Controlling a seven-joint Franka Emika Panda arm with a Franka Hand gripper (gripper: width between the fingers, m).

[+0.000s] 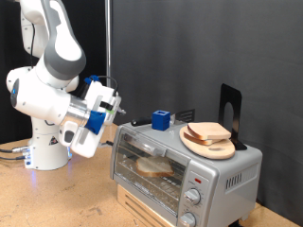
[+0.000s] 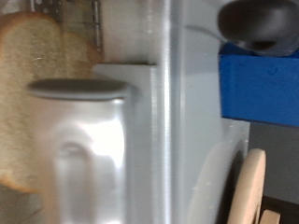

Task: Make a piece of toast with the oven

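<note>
Pale square toast point(image 1: 154, 167) inside silver oven point(image 1: 222, 168)

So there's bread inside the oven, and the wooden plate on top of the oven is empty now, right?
Not quite. The wooden plate on top of the oven is not empty: the exterior view shows two bread slices on it. A slice inside the oven is right. The gripper hangs by the oven's upper corner.

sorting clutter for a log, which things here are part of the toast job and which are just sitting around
Part of the job:
oven
bread slice inside the oven
claw, by the oven's corner

Just lying about:
wooden plate with two more bread slices on the oven
blue block
black stand
</note>
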